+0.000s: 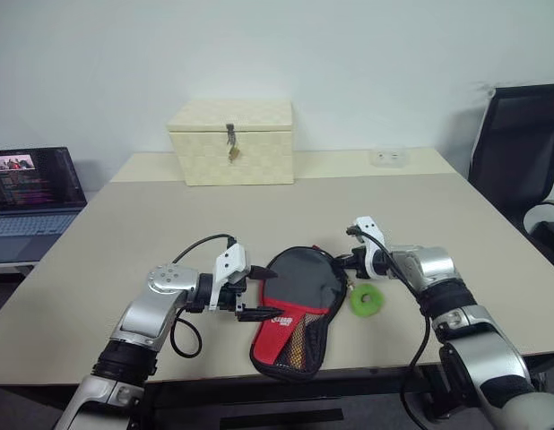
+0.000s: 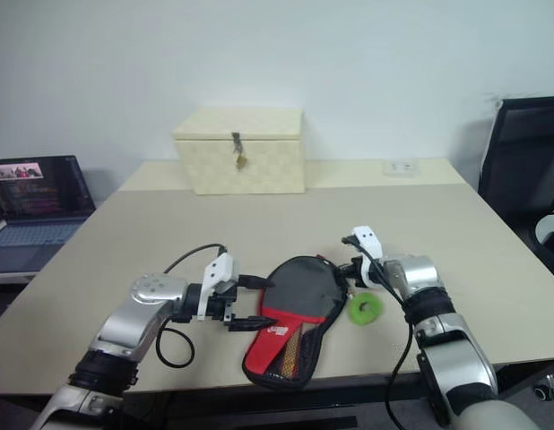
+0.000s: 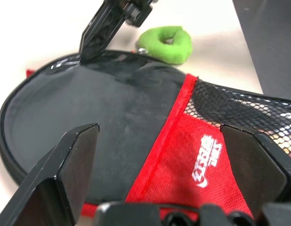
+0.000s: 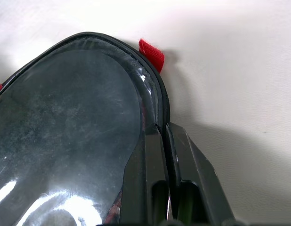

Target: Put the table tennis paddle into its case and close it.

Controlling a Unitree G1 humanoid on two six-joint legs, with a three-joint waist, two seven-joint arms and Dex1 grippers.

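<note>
The case (image 1: 299, 300) lies flat near the table's front edge, its black-grey round end pointing away from me and its red lower part with white logo (image 3: 209, 160) and mesh pocket toward me. My right gripper (image 4: 164, 129) is shut on the case's black rim at the round end's right side, close to a small red tab (image 4: 151, 54). My left gripper (image 1: 262, 294) stands open at the case's left edge, one finger on each side of the red part, touching nothing. The table tennis paddle is in the case, its handle showing through the mesh.
A green ring-shaped thing (image 1: 367, 301) lies just right of the case. A cream woven box (image 1: 232, 141) with a metal latch stands at the back of the table (image 1: 125, 224). A laptop (image 1: 30, 193) sits far left, and a black chair (image 1: 519, 152) far right.
</note>
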